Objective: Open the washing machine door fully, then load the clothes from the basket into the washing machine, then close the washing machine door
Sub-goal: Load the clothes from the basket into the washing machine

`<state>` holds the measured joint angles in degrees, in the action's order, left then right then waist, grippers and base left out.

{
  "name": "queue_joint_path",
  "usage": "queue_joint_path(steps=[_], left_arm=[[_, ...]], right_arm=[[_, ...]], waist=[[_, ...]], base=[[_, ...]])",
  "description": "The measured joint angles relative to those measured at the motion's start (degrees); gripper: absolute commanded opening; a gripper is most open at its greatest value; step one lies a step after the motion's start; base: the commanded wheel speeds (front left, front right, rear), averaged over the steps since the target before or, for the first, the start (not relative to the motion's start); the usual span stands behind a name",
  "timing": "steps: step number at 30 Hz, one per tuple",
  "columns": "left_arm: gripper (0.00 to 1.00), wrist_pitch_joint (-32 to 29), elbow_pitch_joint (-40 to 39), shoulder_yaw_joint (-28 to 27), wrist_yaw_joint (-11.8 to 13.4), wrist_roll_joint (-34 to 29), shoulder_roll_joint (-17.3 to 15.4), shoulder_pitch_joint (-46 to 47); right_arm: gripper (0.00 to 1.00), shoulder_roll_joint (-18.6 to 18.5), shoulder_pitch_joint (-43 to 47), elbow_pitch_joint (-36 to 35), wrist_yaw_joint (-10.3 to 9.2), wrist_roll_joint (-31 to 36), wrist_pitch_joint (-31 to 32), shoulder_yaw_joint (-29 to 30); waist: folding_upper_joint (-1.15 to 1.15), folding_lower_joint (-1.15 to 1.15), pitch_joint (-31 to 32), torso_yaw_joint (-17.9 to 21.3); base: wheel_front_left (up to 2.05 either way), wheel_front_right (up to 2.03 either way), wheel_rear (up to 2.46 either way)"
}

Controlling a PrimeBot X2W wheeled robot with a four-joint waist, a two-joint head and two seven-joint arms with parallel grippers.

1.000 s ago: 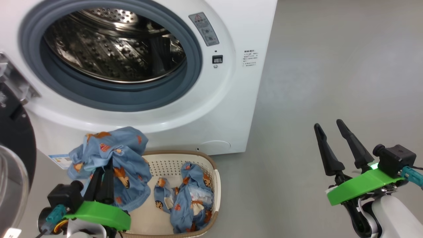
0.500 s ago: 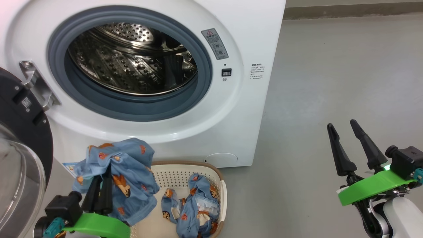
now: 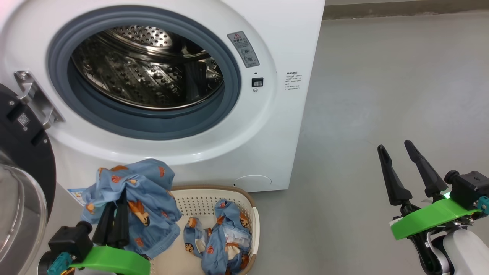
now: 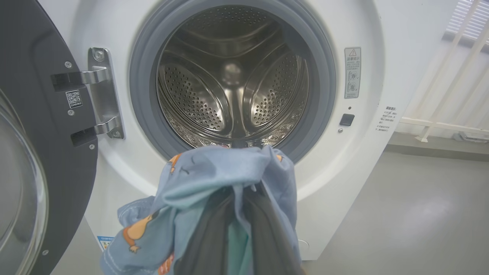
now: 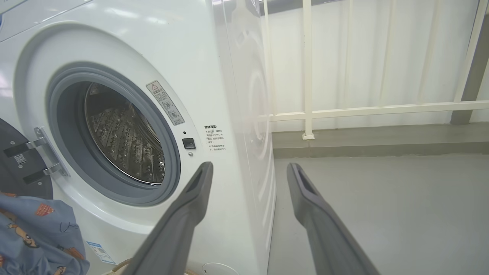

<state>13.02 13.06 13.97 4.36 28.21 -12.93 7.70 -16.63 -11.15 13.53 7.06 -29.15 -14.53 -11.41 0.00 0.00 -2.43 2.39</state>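
The white washing machine [image 3: 282, 46] stands with its black door [image 3: 23, 152] swung wide to the left, steel drum [image 3: 145, 68] bare. My left gripper [image 3: 116, 198] is shut on a blue printed garment [image 3: 133, 198], held above the basket's left end. In the left wrist view that garment [image 4: 214, 183] drapes over my fingers below the drum [image 4: 233, 76]. A second blue garment [image 3: 221, 233] lies inside the cream basket [image 3: 198, 198] on the floor before the machine. My right gripper [image 3: 395, 149] hangs open over bare floor to the right, nothing between its fingers [image 5: 191, 198].
Grey floor [image 3: 382, 76] stretches to the right of the machine. A white railing [image 5: 363, 110] runs along the wall behind. The open door's glass bowl [image 3: 15, 217] bulges at the far left beside my left arm.
The head camera has tilted up, showing more of the drum and door hinge. The held garment has risen a little relative to the basket. The right gripper stays open.
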Motion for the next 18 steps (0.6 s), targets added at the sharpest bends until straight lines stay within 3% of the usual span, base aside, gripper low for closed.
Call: queue_joint_path(steps=[11,18], left_arm=[[0.0,-0.7,-0.7,1.1,0.1,0.2,-0.3,1.3],[0.0,-1.8,2.0,2.1,-1.5,-0.7,-0.5,12.5]], right_arm=[[1.0,0.1,0.0,-0.2,0.0,0.0,0.0,0.0],[1.0,0.3,-0.1,-0.7,0.0,0.2,0.0,0.1]], waist=[[0.0,0.0,-0.9,0.5],[0.0,0.0,-3.1,1.3]], base=[[0.0,0.0,0.0],[0.0,0.0,0.0]])
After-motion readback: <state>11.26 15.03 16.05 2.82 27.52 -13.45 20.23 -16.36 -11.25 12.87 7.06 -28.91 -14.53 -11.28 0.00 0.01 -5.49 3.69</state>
